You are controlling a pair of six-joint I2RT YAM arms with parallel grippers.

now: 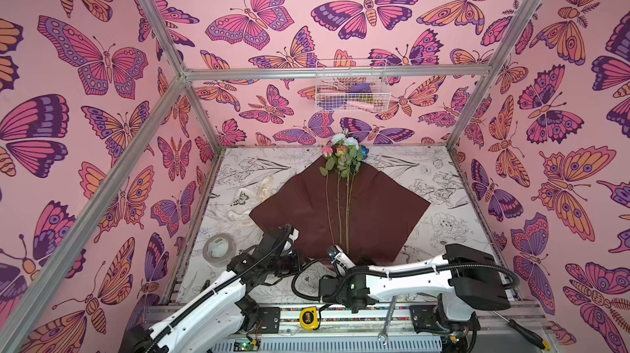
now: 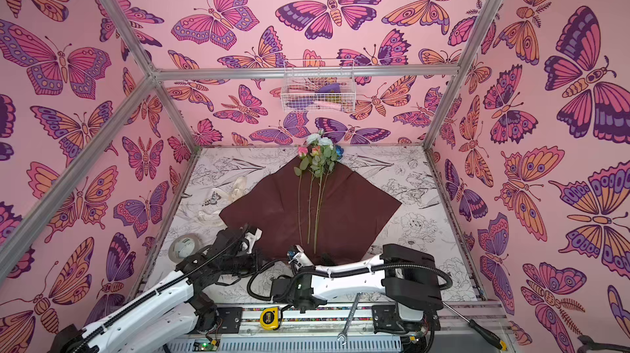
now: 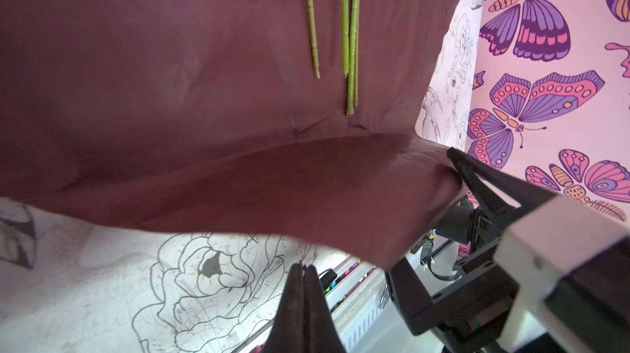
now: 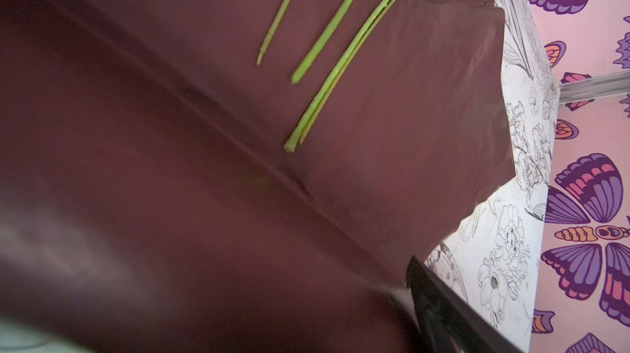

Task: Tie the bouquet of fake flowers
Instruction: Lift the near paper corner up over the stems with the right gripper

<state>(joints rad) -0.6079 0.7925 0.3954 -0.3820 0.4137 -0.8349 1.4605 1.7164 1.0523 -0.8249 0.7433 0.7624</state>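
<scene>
Several green-stemmed artificial roses [image 1: 342, 163] lie loose on the spread-out glossy dark red wrapping paper [image 1: 381, 204]; wrapping and tying are both left to do. Left gripper [image 3: 302, 271]: fingers pressed together, empty, near the paper's edge. Right gripper [image 3: 460, 170]: one finger touches the paper's raised near corner; it is open.

bouquet stems [image 3: 345, 27]: run off the picture's edge in both wrist views, heads out of frame there
blue head [image 1: 364, 151]: mostly hidden behind leaves in both top views
wrapping paper [image 4: 170, 232]: raised near fold a blur in the right wrist view
right gripper [image 1: 365, 260]: tips hidden by arm and paper in both top views; one finger [image 4: 439, 303] shows in its wrist view, cut off
wire basket [image 1: 351, 85]: contents too small to tell
ribbon [image 1: 265, 186]: surface detail too small to tell
</scene>
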